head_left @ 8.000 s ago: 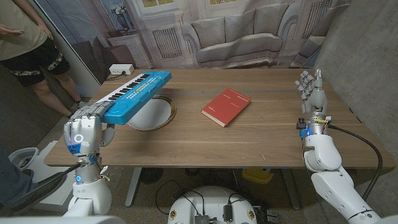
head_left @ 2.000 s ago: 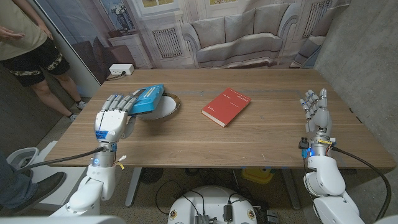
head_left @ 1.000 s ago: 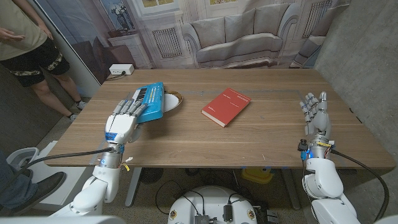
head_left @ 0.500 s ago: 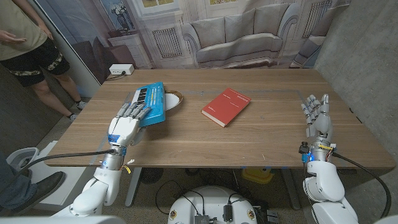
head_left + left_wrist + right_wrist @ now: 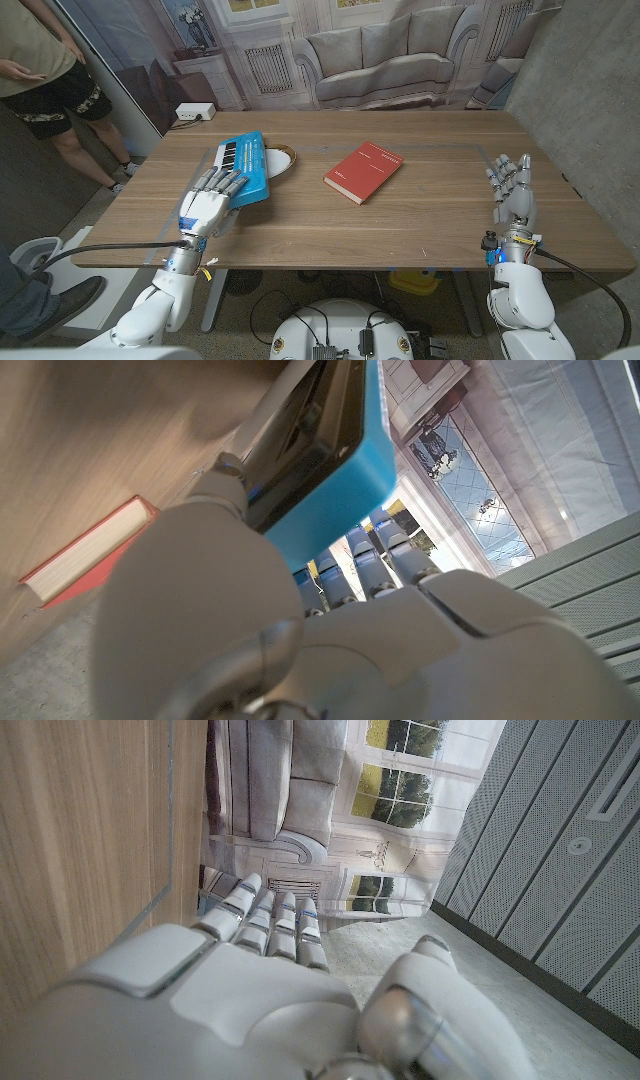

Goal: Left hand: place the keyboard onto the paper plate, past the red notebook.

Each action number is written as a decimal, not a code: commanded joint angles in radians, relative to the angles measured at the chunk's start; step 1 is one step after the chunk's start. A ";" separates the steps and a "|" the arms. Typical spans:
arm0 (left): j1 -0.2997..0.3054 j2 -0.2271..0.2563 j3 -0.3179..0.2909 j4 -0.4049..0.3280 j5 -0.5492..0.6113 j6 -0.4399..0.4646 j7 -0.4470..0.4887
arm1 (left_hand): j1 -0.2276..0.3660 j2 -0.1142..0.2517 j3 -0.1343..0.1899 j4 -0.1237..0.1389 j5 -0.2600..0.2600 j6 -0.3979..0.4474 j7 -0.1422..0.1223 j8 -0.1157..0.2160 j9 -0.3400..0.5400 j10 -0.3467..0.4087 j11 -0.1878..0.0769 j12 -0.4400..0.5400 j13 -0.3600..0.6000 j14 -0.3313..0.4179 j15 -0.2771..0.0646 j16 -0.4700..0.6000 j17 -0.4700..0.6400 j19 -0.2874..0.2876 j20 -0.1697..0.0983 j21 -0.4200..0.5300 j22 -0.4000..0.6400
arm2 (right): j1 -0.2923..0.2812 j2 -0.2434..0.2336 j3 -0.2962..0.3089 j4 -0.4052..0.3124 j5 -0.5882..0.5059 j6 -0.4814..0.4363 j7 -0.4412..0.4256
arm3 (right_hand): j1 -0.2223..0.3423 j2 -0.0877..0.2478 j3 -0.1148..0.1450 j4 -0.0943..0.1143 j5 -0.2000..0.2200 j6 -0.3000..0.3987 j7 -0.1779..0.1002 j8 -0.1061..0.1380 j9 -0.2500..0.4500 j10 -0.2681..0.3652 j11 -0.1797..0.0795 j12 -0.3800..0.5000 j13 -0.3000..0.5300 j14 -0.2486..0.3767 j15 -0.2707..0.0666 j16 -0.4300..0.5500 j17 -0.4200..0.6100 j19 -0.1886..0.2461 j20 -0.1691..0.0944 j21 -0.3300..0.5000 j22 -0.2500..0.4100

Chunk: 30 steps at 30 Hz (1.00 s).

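1. Covering most of the paper plate (image 5: 284, 155), the blue keyboard (image 5: 246, 164) leaves only a curved strip of the plate's rim showing on the side toward the red notebook (image 5: 362, 171).
2. The keyboard's near end shows past the fingers of the left hand (image 5: 210, 200) in the head view.
3. In the left wrist view the keyboard (image 5: 330, 445) is cut off by the picture's edge, and only a corner of the notebook (image 5: 85, 552) shows past the back of the left hand (image 5: 250, 630).
4. Small pale lettering sits on the notebook's cover, too fine to read; no writing on the keyboard is legible.
5. The left hand is part open around the keyboard's near half, fingers lying over the top and the thumb against the underside, as the left wrist view shows.
6. The left arm reaches in from the near left corner of the table, forearm angled toward the plate.
7. The right hand (image 5: 511, 183) stands upright at the table's right edge, fingers straight, slightly apart and holding nothing; the right wrist view shows the right hand (image 5: 250, 990) just beside the table's edge.
8. A person (image 5: 45, 70) stands at the far left, cut off by the frame.
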<state>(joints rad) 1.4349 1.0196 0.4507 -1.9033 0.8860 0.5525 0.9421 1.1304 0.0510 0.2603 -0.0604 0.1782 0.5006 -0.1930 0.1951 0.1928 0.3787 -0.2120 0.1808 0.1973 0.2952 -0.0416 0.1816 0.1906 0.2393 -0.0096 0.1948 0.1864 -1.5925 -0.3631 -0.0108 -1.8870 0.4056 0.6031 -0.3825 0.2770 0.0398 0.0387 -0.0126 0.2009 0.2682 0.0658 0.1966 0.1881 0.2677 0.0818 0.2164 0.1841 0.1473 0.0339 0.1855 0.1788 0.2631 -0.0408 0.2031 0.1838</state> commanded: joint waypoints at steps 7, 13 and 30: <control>-0.057 0.041 0.044 0.012 0.010 -0.071 -0.083 | -0.007 -0.007 -0.007 0.002 0.010 -0.014 -0.004 0.000 0.005 -0.020 0.000 0.003 0.002 -0.018 -0.124 -0.001 0.002 -0.018 0.001 -0.001 0.000 | -0.017 0.021 0.004 -0.012 -0.018 0.005 -0.019 | 0.000 0.006 -0.002 0.002 0.002 0.005 -0.003 0.002 0.006 0.001 0.003 -0.002 0.004 0.007 0.005 -0.001 0.004 0.007 0.005 -0.001 0.002; -0.060 0.050 0.051 0.002 0.013 -0.073 -0.118 | -0.013 -0.011 -0.012 0.003 0.013 -0.038 -0.008 -0.003 0.005 -0.038 0.000 0.002 0.002 -0.036 -0.124 -0.002 0.002 -0.031 0.000 -0.001 0.000 | -0.022 0.022 0.006 -0.014 -0.015 -0.001 -0.020 | 0.000 0.007 -0.002 0.001 0.002 0.004 -0.004 0.001 0.006 0.004 0.000 -0.001 0.004 0.008 0.005 0.000 0.004 0.006 0.005 -0.001 0.002; -0.057 0.068 0.061 -0.015 0.017 -0.075 -0.179 | -0.039 -0.027 -0.032 0.010 0.022 -0.093 -0.016 -0.006 0.005 -0.092 -0.001 0.001 0.001 -0.080 -0.121 -0.002 0.002 -0.064 0.003 -0.001 0.000 | -0.023 0.027 0.004 -0.002 -0.008 0.007 -0.015 | 0.000 0.008 -0.004 0.000 0.002 0.003 -0.006 0.001 0.006 0.005 0.004 -0.001 0.004 0.009 0.004 0.000 0.004 0.005 0.008 -0.001 0.002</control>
<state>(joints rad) 1.3796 1.0764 0.5029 -1.9096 0.9009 0.4844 0.8034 1.0946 0.0259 0.2339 -0.0479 0.1945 0.4130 -0.2054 0.1951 0.1939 0.2979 -0.2115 0.1808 0.1951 0.2238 -0.0415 0.1817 0.1907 0.1845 -0.0071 0.1948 0.1864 -1.6125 -0.3414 -0.0058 -1.8964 0.3943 0.6067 -0.3984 0.2771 0.0398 0.0388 -0.0125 0.2010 0.2681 0.0659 0.1967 0.1881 0.2676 0.0819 0.2164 0.1841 0.1473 0.0339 0.1855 0.1788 0.2668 -0.0371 0.2031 0.1837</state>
